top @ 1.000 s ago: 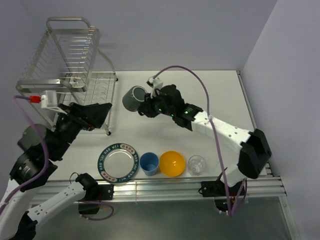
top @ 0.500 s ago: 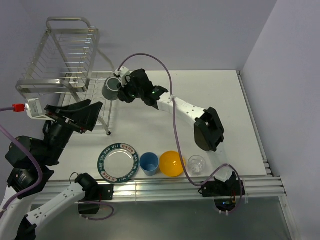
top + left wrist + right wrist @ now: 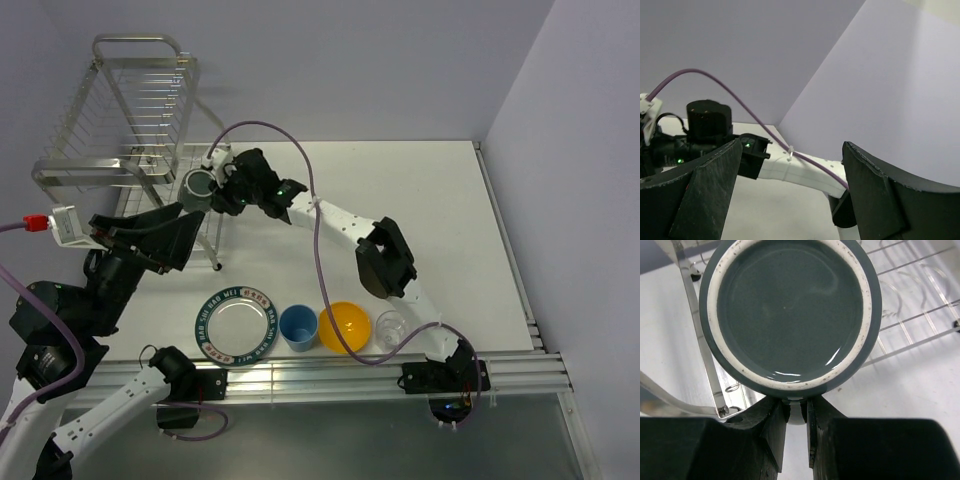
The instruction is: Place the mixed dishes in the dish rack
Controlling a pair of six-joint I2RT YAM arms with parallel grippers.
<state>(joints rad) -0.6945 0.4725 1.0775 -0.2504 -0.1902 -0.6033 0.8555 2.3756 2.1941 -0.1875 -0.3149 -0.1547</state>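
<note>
Gripping the mug [image 3: 790, 310] — by its handle, I think — the right gripper [image 3: 796, 415] hangs at the lower wires of the dish rack [image 3: 100, 166]; plate [image 3: 237, 325], cup [image 3: 299, 327], bowl [image 3: 345, 327] and glass [image 3: 392, 328] wait along the table's near edge. Left gripper [image 3: 792, 190] stands open.

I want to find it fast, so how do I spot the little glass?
Look at the white table and find the row along its near edge. The glass is at the right end of that row, next to the orange bowl. It is the smallest piece there and the only see-through one.
</note>
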